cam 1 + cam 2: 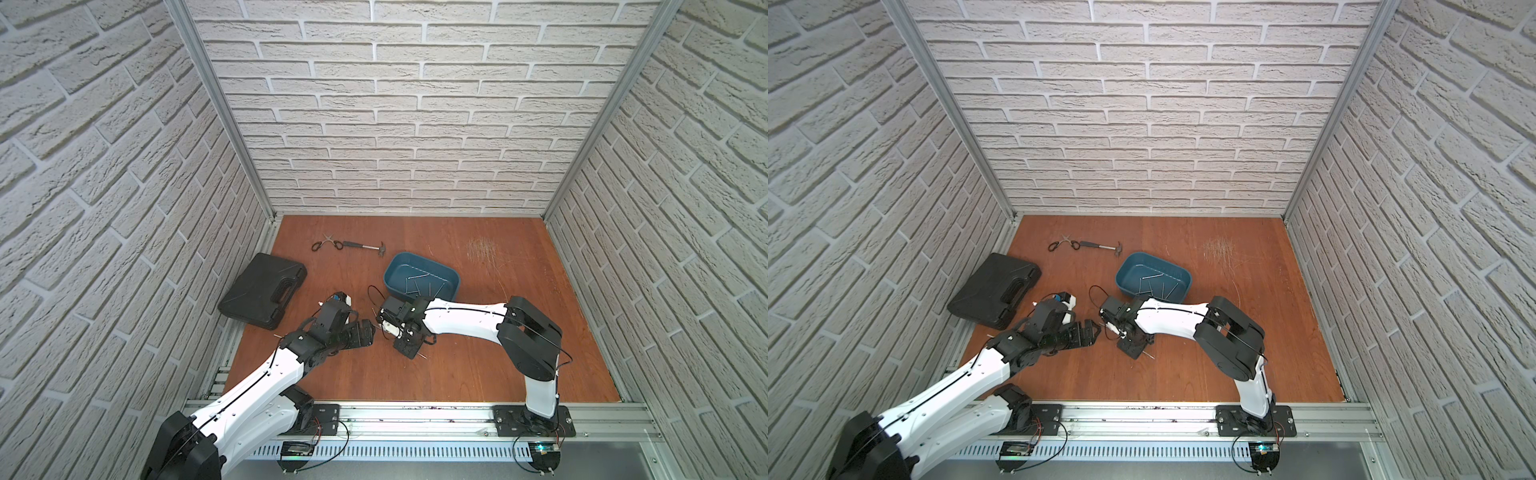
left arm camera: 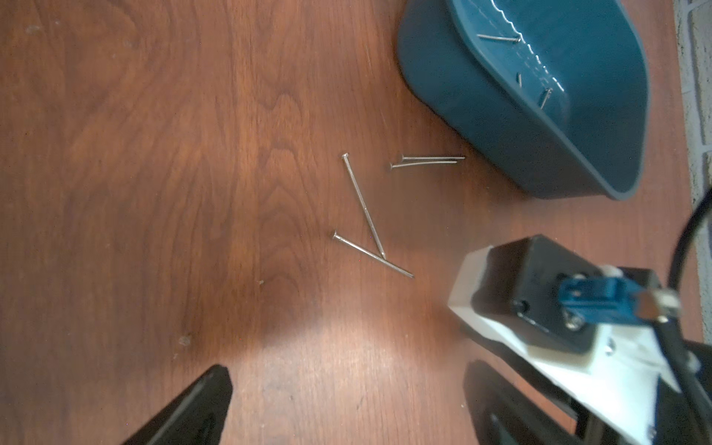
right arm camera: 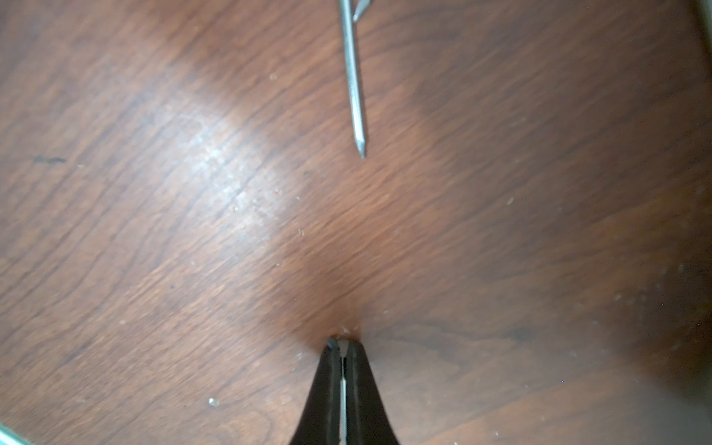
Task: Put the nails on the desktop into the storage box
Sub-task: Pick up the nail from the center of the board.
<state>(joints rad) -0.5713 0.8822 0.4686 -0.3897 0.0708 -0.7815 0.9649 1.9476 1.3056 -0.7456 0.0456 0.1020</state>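
Right wrist view: right hand [image 3: 343,343] is pinched closed on a nail [image 3: 342,389], tips at the counter [image 3: 154,231]. Storage box [image 1: 432,263] lies just beyond it, away from the robot; four loose nails [image 2: 364,206] lie before the wide-open left hand [image 2: 346,404].

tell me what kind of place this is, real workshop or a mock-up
Most likely a robot test cell dressed as a workshop: brick-pattern panels set in an aluminium frame, two arms bolted to a rail, and a hammer and black tool case on a wood-grain desktop.
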